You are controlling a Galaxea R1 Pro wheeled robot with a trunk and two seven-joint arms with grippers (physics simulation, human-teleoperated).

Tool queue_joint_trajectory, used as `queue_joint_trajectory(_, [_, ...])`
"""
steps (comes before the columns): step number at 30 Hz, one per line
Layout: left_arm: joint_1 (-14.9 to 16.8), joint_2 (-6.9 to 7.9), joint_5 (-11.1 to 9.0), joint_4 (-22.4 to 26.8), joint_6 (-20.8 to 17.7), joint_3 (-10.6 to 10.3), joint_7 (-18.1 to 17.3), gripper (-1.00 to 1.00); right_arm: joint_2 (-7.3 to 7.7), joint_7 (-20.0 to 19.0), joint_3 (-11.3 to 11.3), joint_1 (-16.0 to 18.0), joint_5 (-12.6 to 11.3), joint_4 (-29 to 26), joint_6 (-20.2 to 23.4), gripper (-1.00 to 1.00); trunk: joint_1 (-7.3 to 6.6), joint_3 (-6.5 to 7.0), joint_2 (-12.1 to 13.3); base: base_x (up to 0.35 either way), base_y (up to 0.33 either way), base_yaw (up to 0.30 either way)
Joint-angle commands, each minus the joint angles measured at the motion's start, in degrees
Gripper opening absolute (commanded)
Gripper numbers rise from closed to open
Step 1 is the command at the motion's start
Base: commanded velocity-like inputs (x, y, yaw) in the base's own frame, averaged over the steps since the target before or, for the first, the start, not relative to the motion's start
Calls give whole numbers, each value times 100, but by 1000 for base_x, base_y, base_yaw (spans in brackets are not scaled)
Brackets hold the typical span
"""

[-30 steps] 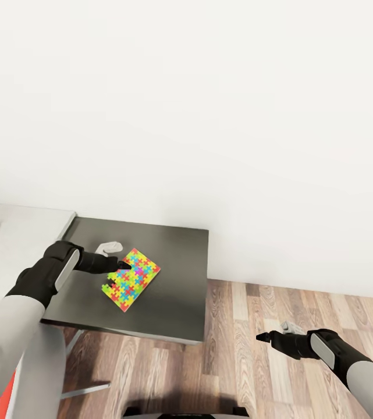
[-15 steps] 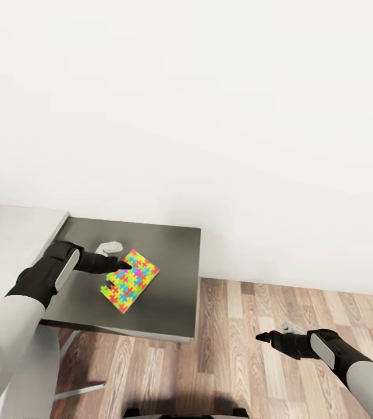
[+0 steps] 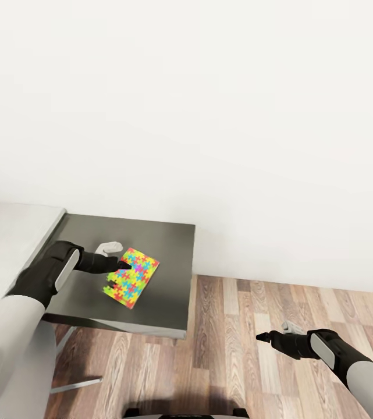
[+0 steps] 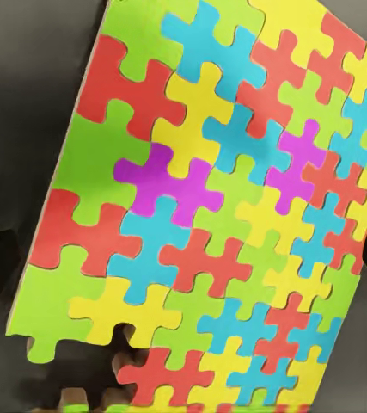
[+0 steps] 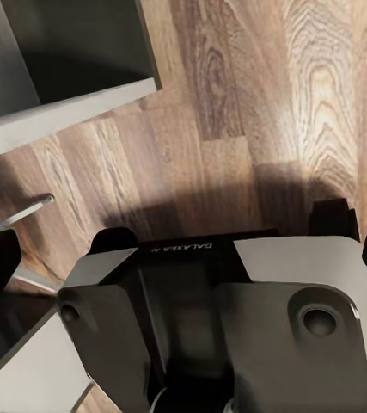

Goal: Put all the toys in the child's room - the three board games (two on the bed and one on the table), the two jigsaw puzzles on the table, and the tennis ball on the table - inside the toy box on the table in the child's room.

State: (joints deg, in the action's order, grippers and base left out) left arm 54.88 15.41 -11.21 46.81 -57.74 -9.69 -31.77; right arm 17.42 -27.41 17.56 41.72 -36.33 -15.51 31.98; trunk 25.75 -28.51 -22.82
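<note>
Left gripper [image 3: 118, 272] clamped on jigsaw puzzle [image 3: 131, 278], lifted above dark table [image 3: 169, 256] near its middle. Right gripper [image 3: 262, 336] over wood floor [image 3: 238, 361], finger state unclear.

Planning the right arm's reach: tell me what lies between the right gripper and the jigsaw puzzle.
In the head view, bare wood-plank floor and then the dark table top's edge lie between the right gripper and the jigsaw puzzle.

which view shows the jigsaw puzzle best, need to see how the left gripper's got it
The head view: the whole jigsaw puzzle shows over the dark table, with the left gripper at its left edge. The left wrist view shows its pattern close up, edges cropped.
</note>
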Motion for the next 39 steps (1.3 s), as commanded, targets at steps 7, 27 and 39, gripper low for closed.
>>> queue_joint_trajectory(7, [5, 6, -48, 4, -32, -15, 22, 100, 6, -10, 20, 3, -15, -5, 24, 100, 3, -9, -10, -41, -72, 0])
queue_joint_trajectory(27, [5, 6, -40, 4, -25, -12, 22, 100, 7, -10, 20, 3, -15, -5, 21, 100, 3, -9, -10, -16, -87, 0])
queue_joint_trajectory(39, [5, 10, -39, 7, -19, 11, 18, 100, 7, -10, 20, 3, -15, -5, 19, 100, 3, -9, -10, 0, -44, 0])
